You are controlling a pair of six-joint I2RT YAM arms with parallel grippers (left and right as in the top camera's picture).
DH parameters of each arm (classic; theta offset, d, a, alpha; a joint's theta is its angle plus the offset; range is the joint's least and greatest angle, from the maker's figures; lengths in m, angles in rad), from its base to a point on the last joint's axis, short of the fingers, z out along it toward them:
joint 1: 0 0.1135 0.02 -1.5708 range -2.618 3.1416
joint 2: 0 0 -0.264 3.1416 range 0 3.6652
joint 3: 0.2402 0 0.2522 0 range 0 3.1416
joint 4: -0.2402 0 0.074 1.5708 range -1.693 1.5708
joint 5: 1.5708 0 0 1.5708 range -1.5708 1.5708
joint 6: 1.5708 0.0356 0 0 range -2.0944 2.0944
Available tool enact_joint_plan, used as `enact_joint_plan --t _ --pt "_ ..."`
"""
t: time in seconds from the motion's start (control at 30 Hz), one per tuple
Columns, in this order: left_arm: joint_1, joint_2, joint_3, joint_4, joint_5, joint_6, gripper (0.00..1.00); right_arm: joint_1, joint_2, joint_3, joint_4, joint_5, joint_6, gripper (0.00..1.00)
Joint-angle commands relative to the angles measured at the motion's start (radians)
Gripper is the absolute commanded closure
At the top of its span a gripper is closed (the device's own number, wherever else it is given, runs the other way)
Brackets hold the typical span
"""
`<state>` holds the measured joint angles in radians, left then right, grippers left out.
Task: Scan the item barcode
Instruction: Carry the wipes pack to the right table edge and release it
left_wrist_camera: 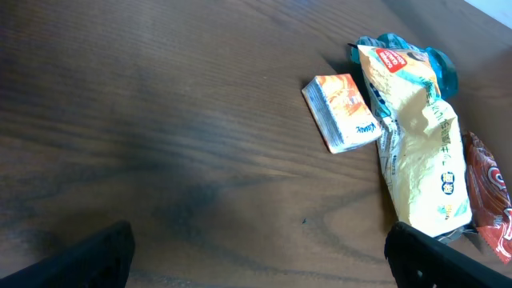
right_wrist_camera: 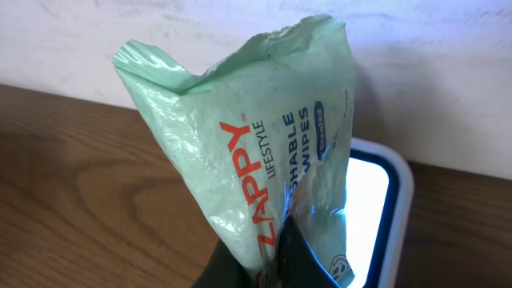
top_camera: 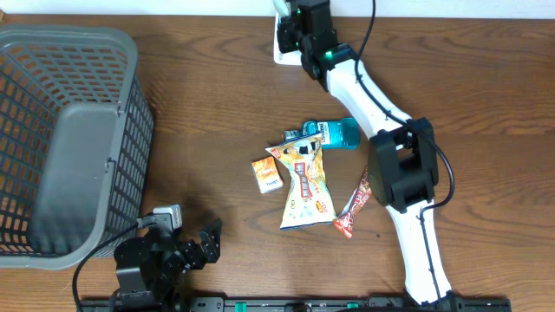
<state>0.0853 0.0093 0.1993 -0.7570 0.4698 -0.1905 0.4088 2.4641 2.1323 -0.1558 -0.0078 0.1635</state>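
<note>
Mid-scan: the right hand (right_wrist_camera: 276,262) pinches the Zappy wipes pack (right_wrist_camera: 248,148) just above the lit scanner (right_wrist_camera: 384,204) (left hand (top_camera: 201,245) gapes empty, well away from it); next, I reckon, move the pack away and let go.

table (top_camera: 217,95) | basket (top_camera: 69,33) | box (top_camera: 267,173) | snack bag (top_camera: 305,186) | bottle (top_camera: 340,133) | wrapper (top_camera: 353,206) | scanner (right_wrist_camera: 402,184)

You are looking at a mock shop checkout staged in a robot lab: a grey shopping basket (top_camera: 130,147) is sitting on the wooden bench (top_camera: 208,95), packaged snacks (top_camera: 303,186) are lying mid-bench, and a wipes pack (right_wrist_camera: 256,160) is hanging in front of a glowing white scanner pad (right_wrist_camera: 376,192).
</note>
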Motion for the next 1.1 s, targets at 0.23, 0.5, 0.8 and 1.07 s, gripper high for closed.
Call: enact_joint_plan --t 0.23,0.5,0.8,1.07 --pt "0.005 -0.005 -0.001 -0.006 0.013 -0.010 0.00 0.002 -0.052 0.034 -0.154 0.381 0.031 0.99" --pt "0.005 -0.005 -0.001 -0.006 0.013 -0.010 0.00 -0.039 -0.219 0.034 -0.457 0.814 0.031 0.99" --pt "0.005 -0.005 -0.001 -0.006 0.013 -0.010 0.00 -0.178 -0.263 0.018 -0.729 1.121 0.132 0.99" --pt "0.005 -0.005 -0.001 -0.006 0.013 -0.010 0.00 -0.396 -0.255 0.006 -0.967 1.033 0.386 0.99"
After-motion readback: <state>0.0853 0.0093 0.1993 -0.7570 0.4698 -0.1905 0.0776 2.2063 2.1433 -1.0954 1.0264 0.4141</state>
